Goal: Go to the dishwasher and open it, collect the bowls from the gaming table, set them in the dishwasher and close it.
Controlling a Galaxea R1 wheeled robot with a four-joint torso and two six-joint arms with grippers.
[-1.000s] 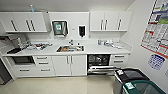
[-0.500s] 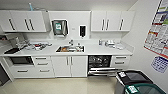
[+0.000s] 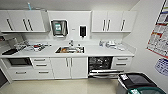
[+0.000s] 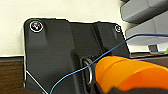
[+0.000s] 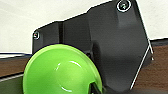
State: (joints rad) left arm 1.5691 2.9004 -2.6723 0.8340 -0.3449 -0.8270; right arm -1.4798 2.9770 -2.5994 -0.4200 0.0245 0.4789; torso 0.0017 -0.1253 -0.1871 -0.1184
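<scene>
The dishwasher [image 3: 101, 65] stands open under the white counter, right of the sink, with its door [image 3: 105, 72] folded down and dark racks showing inside. An orange bowl [image 4: 130, 75] sits close in the left wrist view, with my left gripper [image 4: 112, 89] shut on it. In the right wrist view a green bowl [image 5: 61, 72] hangs with its rounded outside towards the camera. My right gripper [image 5: 96, 88] is shut on its rim. The gaming table is out of view.
A sink [image 3: 70, 50] lies mid-counter, and clutter sits on the counter [image 3: 30, 47] to its left. An oven [image 3: 19, 61] is at the far left. A dark bin [image 3: 136, 81] stands on the floor beside the dishwasher door. Posters hang on the right wall [image 3: 160, 37].
The whole head view shifts only slightly. The kitchen stays about the same size, and the dishwasher door remains down.
</scene>
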